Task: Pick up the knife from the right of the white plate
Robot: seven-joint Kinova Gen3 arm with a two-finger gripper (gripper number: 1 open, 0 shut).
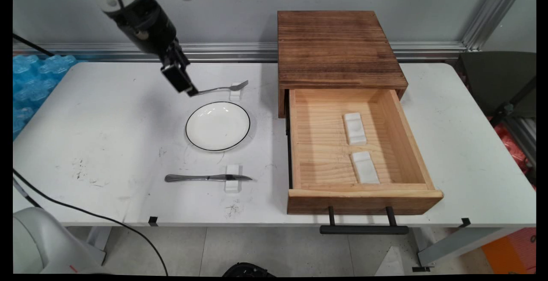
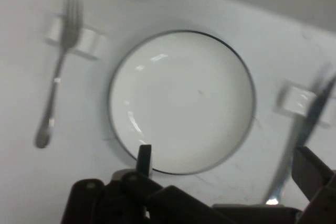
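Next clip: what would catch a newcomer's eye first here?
The dark-topped wooden box on the table's right half, with its pale drawer pulled wide open toward the camera and two white rests lying inside. Left of it sits a black-rimmed white plate, with a fork beyond it and a knife in front, each on a small white rest. The black gripper hangs by the fork's handle end.

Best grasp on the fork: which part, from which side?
Take the fork by its handle, coming from above, fingers across the narrow shank. Its tines rest on a small white rest, so the handle slopes clear of the table. The plate lies apart on its near side.
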